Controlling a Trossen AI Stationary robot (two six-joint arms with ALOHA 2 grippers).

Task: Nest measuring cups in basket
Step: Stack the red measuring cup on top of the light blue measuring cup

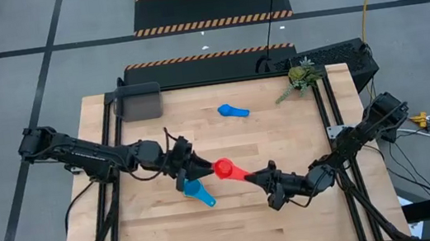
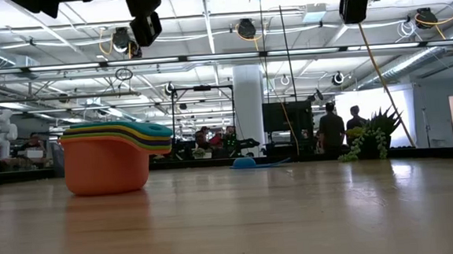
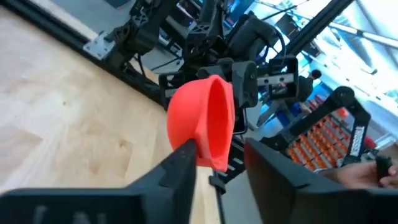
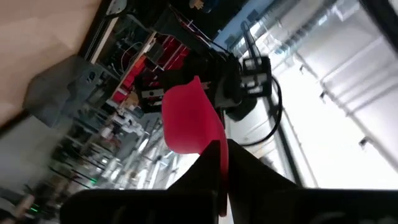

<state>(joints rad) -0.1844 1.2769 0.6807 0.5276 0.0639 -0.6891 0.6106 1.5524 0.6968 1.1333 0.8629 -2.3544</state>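
Note:
A red measuring cup (image 1: pixel 223 169) hangs above the middle of the table between my two grippers. My right gripper (image 1: pixel 256 177) is shut on its handle. My left gripper (image 1: pixel 203 170) is at the bowl, open, with one finger on each side of the bowl's rim (image 3: pixel 211 155). A nested stack of cups (image 1: pixel 195 190), orange at the bottom (image 2: pixel 107 170) and blue on top, stands on its base just nearside of my left gripper. One light blue cup (image 1: pixel 233 111) lies farther back. The dark grey basket (image 1: pixel 139 102) sits at the far left corner. My left gripper has one finger (image 3: pixel 180 163) right against the outside of the red bowl; whether it touches, I cannot tell. My right gripper pinches the flat handle's free end (image 4: pixel 219 148) between its two shut fingers. The fingers come nearly level from the table's right and near side, along the handle. The cup is lifted clear of the table.
A green plant sprig (image 1: pixel 301 76) lies at the far right corner beside a black keyboard (image 1: pixel 338 56). Bare wood lies between the stack and the near edge, and between the lone blue cup and the basket. People stand in the room behind.

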